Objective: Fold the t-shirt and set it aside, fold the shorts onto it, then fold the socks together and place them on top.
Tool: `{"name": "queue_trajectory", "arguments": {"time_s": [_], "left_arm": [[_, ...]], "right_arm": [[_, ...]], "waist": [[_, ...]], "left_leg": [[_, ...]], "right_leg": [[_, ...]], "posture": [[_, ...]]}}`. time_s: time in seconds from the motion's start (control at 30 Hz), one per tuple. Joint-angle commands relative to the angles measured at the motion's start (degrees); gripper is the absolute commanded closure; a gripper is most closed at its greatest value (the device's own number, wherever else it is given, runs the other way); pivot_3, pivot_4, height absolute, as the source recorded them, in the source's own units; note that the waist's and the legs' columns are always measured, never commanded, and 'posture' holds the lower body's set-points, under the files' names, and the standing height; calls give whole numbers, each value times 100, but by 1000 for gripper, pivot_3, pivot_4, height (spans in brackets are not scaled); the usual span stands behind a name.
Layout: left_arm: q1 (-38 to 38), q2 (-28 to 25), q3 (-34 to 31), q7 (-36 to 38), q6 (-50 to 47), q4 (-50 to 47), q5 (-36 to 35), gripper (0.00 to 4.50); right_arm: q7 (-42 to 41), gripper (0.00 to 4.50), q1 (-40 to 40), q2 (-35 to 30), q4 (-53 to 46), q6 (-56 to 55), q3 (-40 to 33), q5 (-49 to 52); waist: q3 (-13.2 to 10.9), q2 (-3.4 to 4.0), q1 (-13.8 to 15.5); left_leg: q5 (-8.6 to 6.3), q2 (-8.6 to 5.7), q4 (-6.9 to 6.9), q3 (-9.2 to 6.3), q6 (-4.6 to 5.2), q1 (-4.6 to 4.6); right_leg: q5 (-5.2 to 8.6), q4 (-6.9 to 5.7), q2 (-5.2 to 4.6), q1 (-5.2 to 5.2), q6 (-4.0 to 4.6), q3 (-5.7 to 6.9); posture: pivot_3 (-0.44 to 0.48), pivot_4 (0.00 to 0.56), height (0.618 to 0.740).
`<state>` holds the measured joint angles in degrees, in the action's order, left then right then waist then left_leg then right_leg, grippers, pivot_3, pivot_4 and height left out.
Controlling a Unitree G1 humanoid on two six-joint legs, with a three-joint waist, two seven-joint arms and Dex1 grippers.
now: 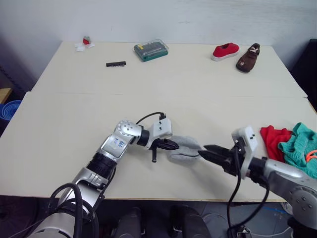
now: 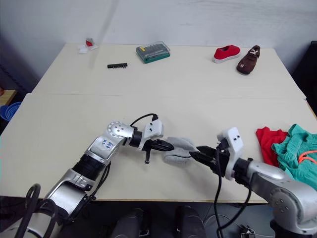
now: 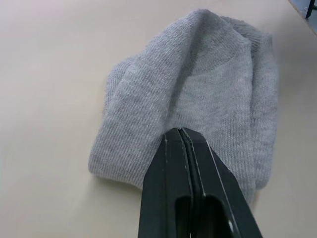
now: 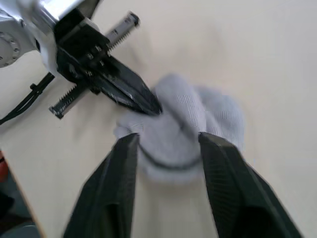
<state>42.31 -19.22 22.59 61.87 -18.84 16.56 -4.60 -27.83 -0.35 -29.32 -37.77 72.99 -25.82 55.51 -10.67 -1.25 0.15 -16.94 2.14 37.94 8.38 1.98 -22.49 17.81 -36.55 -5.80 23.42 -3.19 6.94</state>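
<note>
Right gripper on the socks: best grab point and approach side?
Take the socks at the end nearest the right gripper, coming in low from the robot's right. The left gripper, fingers together, sits at the opposite end; the bundle lies flat on the table, and the open right fingers are still short of it.

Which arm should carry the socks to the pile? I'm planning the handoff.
Probably right: the t-shirt and shorts lie on its side, and the right gripper stands open near the socks.

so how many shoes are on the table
2, both at the far right end of the table: a red shoe, and a brown shoe just to its right. None seem hidden.
</note>
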Motion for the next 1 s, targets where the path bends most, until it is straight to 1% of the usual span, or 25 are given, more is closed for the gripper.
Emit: {"name": "queue_trajectory", "arguments": {"time_s": [0.03, 0.13, 0.23, 0.33, 0.43, 0.53, 0.67, 0.8, 1.0], "left_arm": [[24, -32, -6, 31, 8, 16, 81, 4500], [27, -10, -25, 17, -14, 3, 94, 4500], [-8, 18, -21, -20, -102, -93, 93, 4500], [-45, -5, 0, -23, -121, -171, 112, 4500], [-56, -42, 3, -28, -125, -197, 136, 4500], [-94, -139, 0, -22, -83, -212, 177, 4500], [-121, -205, -1, -34, -73, -237, 178, 4500], [-154, -236, 4, -84, -68, -279, 200, 4500], [-196, -225, -2, -128, -70, -323, 225, 4500]], "right_arm": [[455, 1135, 334, 256, 152, 387, -484, 1065], [851, 23, 476, 450, 454, 415, -406, 1408], [1150, 23, 436, 629, 808, 358, -213, 1580], [1468, 23, 229, 820, 1235, 318, -41, 1822], [1693, 23, 74, 884, 1519, 308, 118, 2127], [2061, 23, -329, 998, 2002, 269, 443, 1929], [2142, 23, -696, 1024, 2322, 266, 800, 1864], [2231, 23, -1377, 1220, 3036, 163, 1140, 1578], [2026, 23, -1752, 1228, 3411, 142, 1474, 1242]], "waist": [[0, 1, -5], [1, 2, -33], [1, 2, -23], [1, 2, -36], [1, 2, -33], [2, 1, -68], [4, 0, -118], [6, -3, -202], [10, -5, -191]], "left_leg": [[-4, 0, -1, 0, 7, 0], [-12, 0, -1, 2, 21, 3], [-12, 0, -1, 1, 21, 5], [-13, -1, -1, 2, 22, 5], [-12, 0, -1, 2, 21, 7], [-13, 1, -1, 3, 19, 9], [-11, 1, -1, 4, 17, 15], [-9, 2, -2, 5, 13, 19], [-3, 2, -3, 5, 4, 22]], "right_leg": [[0, -1, 0, 0, 0, 0], [0, -6, 0, 0, 0, -2], [0, -9, 0, 0, 0, -2], [0, -8, 0, 0, 0, -4], [0, -12, 1, 0, 0, -4], [0, -12, 2, 0, 0, -5], [0, -23, 2, 0, 1, -8], [0, -29, 2, -2, 1, -10], [1, -35, 2, -2, 3, -10]], "posture": [[0, 150, 740], [0, 150, 740], [0, 150, 740], [0, 150, 740], [0, 150, 740], [0, 150, 740], [0, 150, 740], [0, 150, 740], [0, 150, 740]]}}
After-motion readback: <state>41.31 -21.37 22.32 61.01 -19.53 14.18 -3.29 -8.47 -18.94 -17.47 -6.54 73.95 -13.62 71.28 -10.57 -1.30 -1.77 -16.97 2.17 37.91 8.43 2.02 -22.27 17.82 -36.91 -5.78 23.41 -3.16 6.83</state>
